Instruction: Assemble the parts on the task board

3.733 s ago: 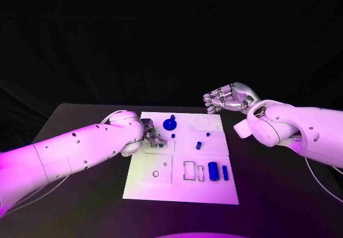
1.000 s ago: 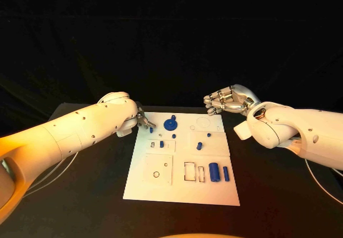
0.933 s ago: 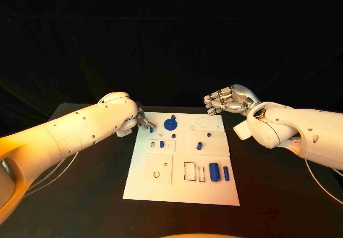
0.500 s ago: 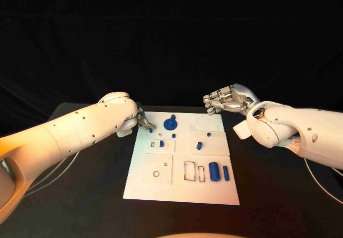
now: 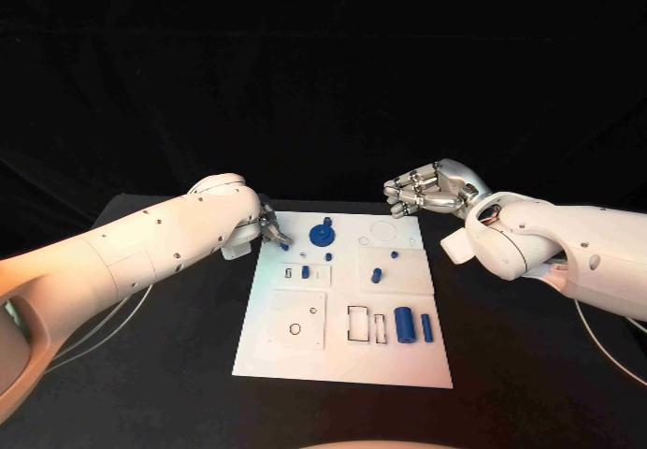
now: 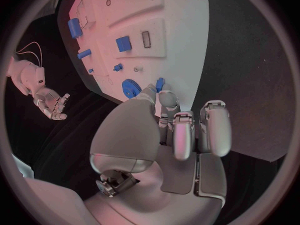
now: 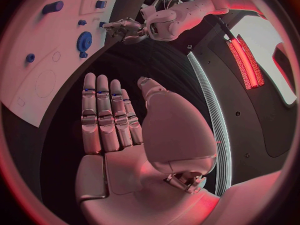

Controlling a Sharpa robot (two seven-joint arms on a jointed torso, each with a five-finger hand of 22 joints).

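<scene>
The white task board (image 5: 344, 351) lies in the middle of the black table. My left hand (image 5: 267, 227) hovers at the board's far left corner and pinches a small blue part (image 6: 160, 83) between thumb and fingertip. A blue gear (image 5: 323, 234) stands on the board just beside that hand. My right hand (image 5: 424, 194) hangs past the board's far right corner, fingers stretched out and empty (image 7: 119, 120). More blue parts lie on the board: a short block (image 5: 305, 271), a small peg (image 5: 376, 275), a thick cylinder (image 5: 403, 324) and a thin bar (image 5: 424, 325).
Open recesses show on the board: a round hole (image 5: 294, 328), rectangular slots (image 5: 357, 322) and a round outline (image 5: 384, 229) near the far right corner. Bare black table (image 5: 162, 374) lies on either side of the board.
Since 3.7 s ago my left hand has drawn back from over the board's left slots to its far left corner. Over the last second both hands have barely moved.
</scene>
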